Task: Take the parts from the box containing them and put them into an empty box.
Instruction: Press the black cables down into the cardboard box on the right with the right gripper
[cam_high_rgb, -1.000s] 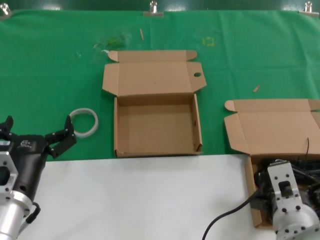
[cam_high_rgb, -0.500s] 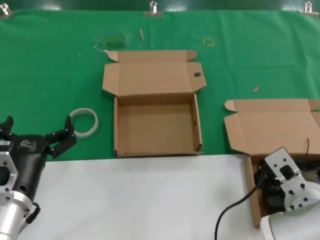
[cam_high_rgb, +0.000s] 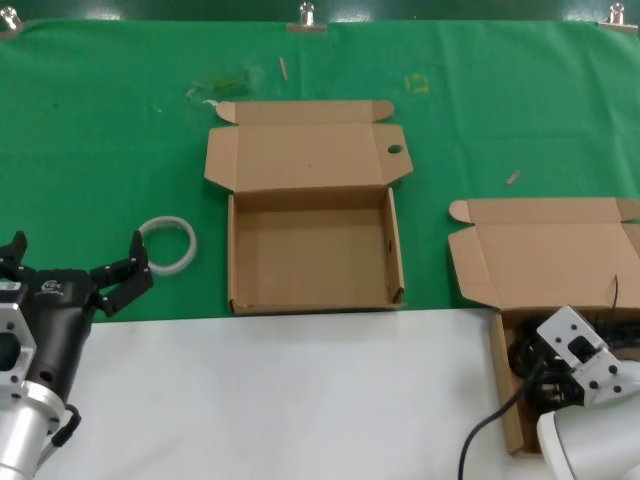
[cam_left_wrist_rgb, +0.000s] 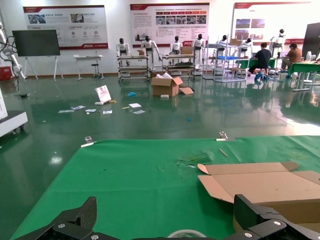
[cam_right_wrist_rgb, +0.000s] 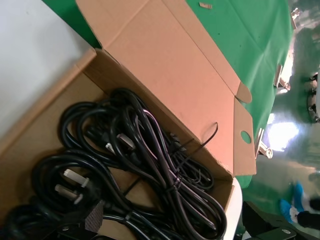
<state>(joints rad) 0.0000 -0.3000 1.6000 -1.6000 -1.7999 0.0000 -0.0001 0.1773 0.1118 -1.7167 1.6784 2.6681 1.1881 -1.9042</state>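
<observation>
The parts (cam_right_wrist_rgb: 150, 150) are black coiled cables with plugs, piled in the box containing them (cam_right_wrist_rgb: 165, 65), which stands open at the right front (cam_high_rgb: 545, 260). My right gripper (cam_right_wrist_rgb: 180, 226) hangs open just over that pile, one finger on each side of the cables, gripping nothing. In the head view the right wrist (cam_high_rgb: 580, 360) hides those fingers, and some cable (cam_high_rgb: 525, 355) shows beside it. The empty box (cam_high_rgb: 310, 260) lies open in the middle, with a round hole in a lid flap. My left gripper (cam_high_rgb: 77, 248) waits open at the front left.
A white ring (cam_high_rgb: 165, 223) lies on the green cloth (cam_high_rgb: 100, 130) just ahead of the left gripper. The front strip of the table is white (cam_high_rgb: 300, 400). Metal clips (cam_high_rgb: 307, 15) hold the cloth at the far edge. Small scraps lie behind the empty box.
The right wrist has swung right and tilted over the cable box, sliding toward the lower right corner. The left arm and both boxes have not moved.
</observation>
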